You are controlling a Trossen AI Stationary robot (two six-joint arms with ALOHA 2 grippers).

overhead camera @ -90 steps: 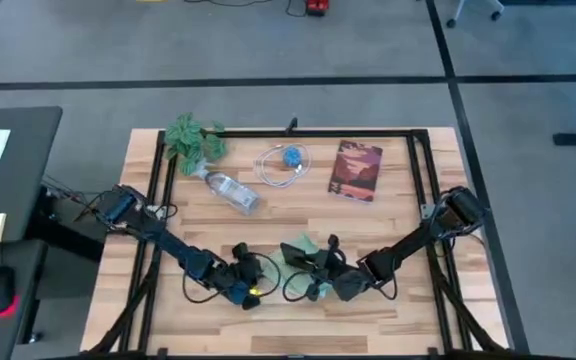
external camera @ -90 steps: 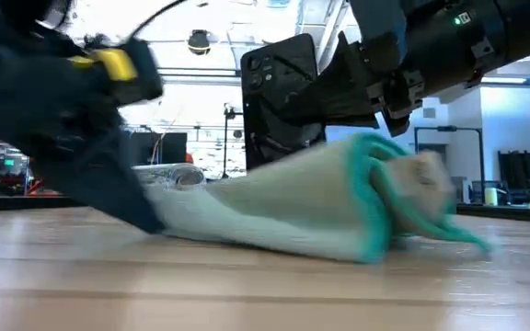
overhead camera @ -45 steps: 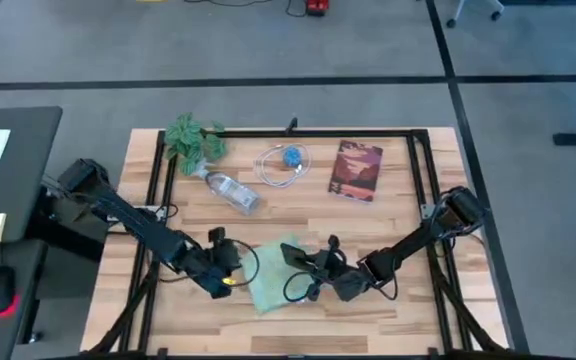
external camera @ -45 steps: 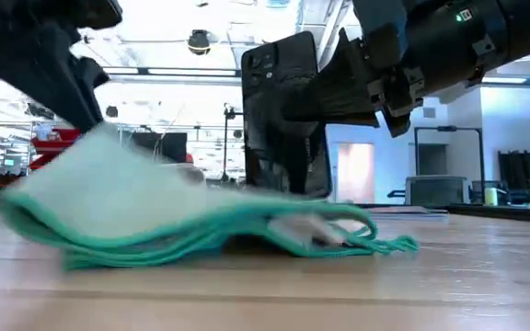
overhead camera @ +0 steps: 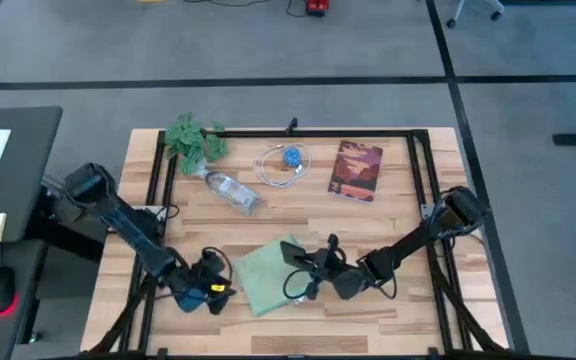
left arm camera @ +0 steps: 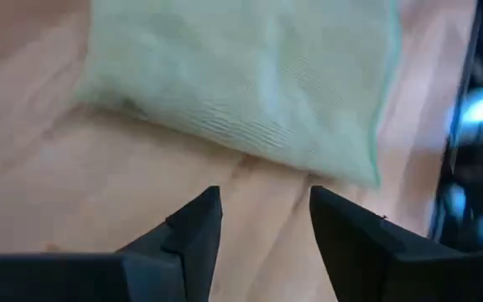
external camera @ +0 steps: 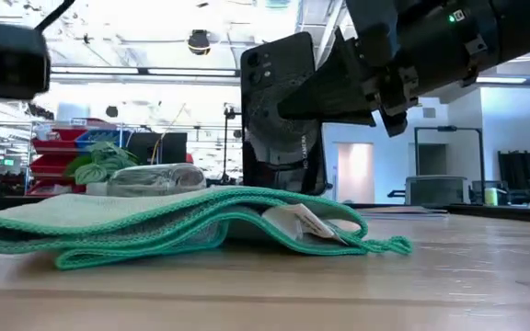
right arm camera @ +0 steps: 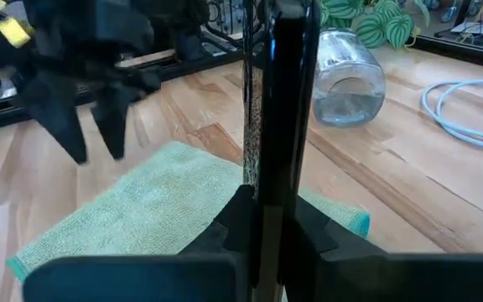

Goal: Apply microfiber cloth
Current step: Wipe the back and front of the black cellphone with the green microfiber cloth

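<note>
The pale mint-green microfiber cloth (overhead camera: 266,277) lies spread on the table near its front edge, with one edge folded over (external camera: 247,213). My left gripper (overhead camera: 214,290) stands open just left of it, and its fingers (left arm camera: 195,226) touch nothing. My right gripper (overhead camera: 315,270) reaches in from the right and is shut on a black phone (external camera: 282,119), which stands upright at the cloth's right part. The cloth hides the phone's lower end in the low view. My right gripper pinches the black phone (right arm camera: 279,109) between its two fingers, one on each flat face (external camera: 288,138). The fingers come level from the table's right side. The phone stands upright over the cloth. I cannot tell whether its lower end touches the cloth.
At the back of the table are a green plant (overhead camera: 193,138), a clear bottle (overhead camera: 233,192) lying on its side, a white cable coil (overhead camera: 283,165) and a book (overhead camera: 356,170). Black frame rails (overhead camera: 318,133) run around the table.
My left gripper has pulled the bunched cloth toward the table's left edge, spread it out and let it go. It has then drawn back farther left and toward the near edge. The cloth now lies flat. My right gripper has kept the phone still.
</note>
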